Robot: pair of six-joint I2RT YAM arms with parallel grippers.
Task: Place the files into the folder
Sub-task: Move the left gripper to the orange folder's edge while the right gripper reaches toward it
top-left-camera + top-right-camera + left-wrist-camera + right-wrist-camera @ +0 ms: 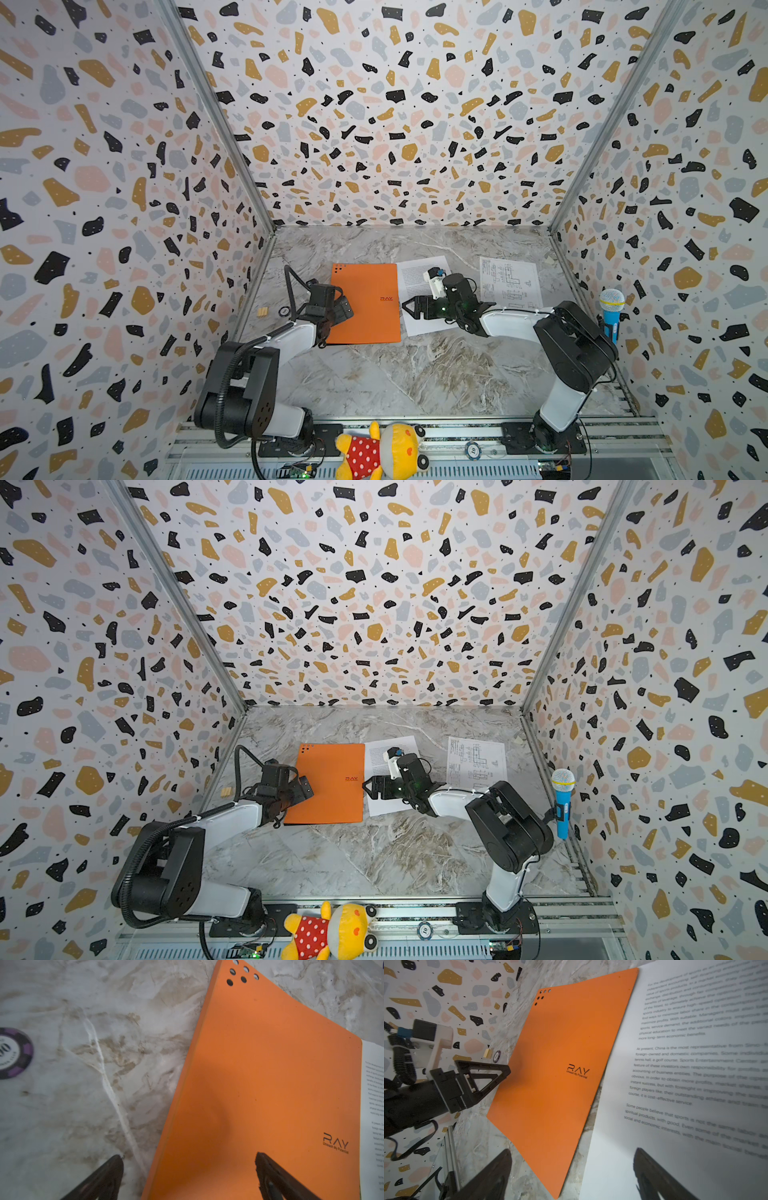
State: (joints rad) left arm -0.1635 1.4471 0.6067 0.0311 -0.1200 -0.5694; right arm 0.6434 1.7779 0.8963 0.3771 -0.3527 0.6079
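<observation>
The orange folder (365,303) (330,783) (270,1084) (564,1053) lies closed and flat on the marble table. Just right of it lies the text sheet (422,326) (376,754) (695,1064) (374,1105). The drawing sheet (509,278) (476,758) lies further right. My left gripper (346,309) (307,789) (189,1156) is open and straddles the folder's left edge, one finger over the table and one over the cover. My right gripper (405,305) (365,785) (572,1151) is open above the gap between folder and text sheet, and its arm hides part of that sheet.
A purple poker chip (12,1053) (284,311) and a small wooden block (262,312) (225,792) lie left of the folder by the wall. A blue toy microphone (611,311) (562,800) stands at the right wall. A plush toy (382,451) (332,931) lies on the front rail.
</observation>
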